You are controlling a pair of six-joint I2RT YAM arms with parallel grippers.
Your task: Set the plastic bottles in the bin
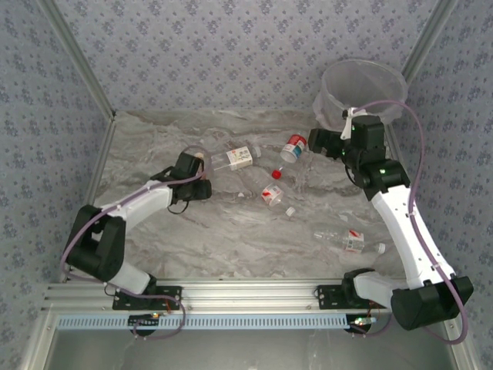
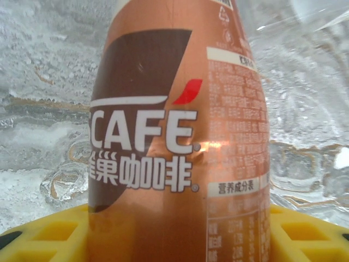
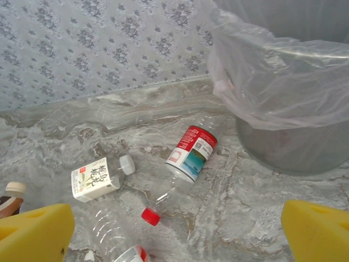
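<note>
- Clamping the brown bottle [image 2: 174, 136] left of the table's [image 1: 231, 239] centre, the left gripper [image 1: 197, 165] is apparently securing it for lifting.
- Right gripper [image 3: 175, 232] is hovering wide open, empty, beside the far-right-corner bin [image 3: 294, 147].
</note>
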